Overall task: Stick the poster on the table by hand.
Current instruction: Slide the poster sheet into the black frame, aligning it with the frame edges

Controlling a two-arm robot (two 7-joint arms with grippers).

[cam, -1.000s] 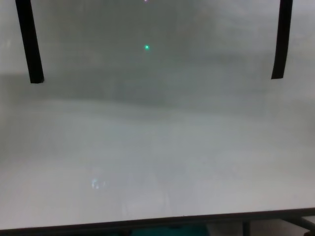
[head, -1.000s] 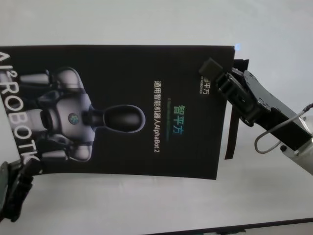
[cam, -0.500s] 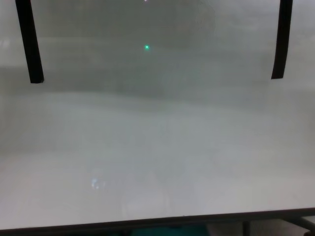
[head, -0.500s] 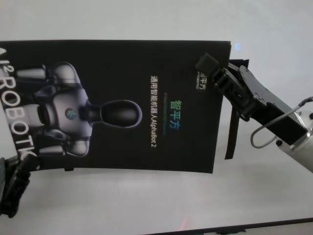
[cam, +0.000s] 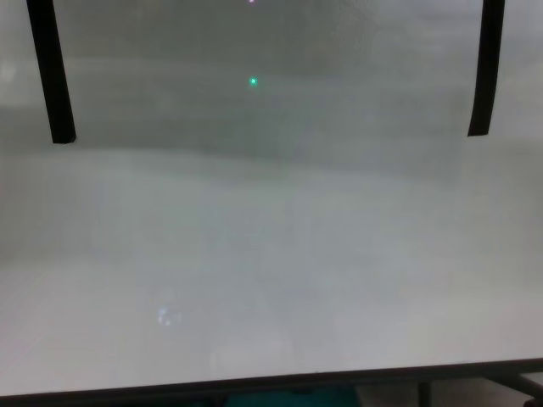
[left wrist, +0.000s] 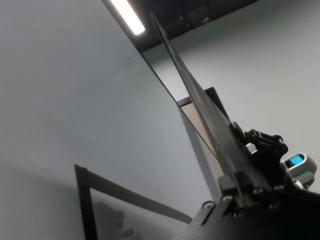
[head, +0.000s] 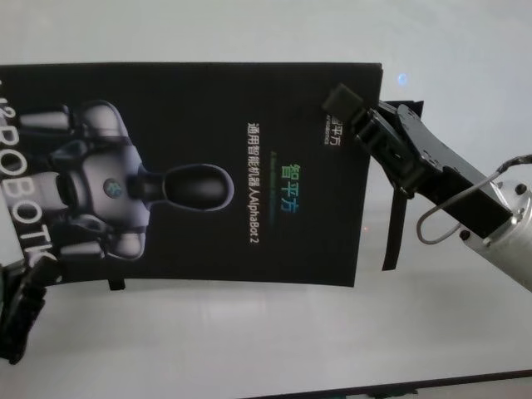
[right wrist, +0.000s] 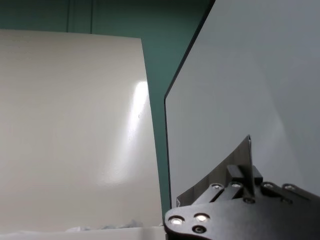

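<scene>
Poster [head: 208, 166]: glossy black, printed with a white-grey robot figure, large white letters, small white and teal-green text. Table [cam: 271, 254]: plain white with a thin dark edge. Tape strips [cam: 51, 72]: black.

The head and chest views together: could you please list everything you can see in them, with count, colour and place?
poster: one, black with a white-grey robot figure and white lettering, held above the table, spanning the left and middle of the head view.
tape strips: two, black and narrow, lying on the table, one toward each side of the chest view; the right one shows beside the poster's right edge in the head view.
table: one, white with a thin dark near edge, filling both views.
right gripper: one, black, shut on the poster's upper right corner.
left gripper: one, black, at the poster's lower left corner, shut on it in the left wrist view.
</scene>
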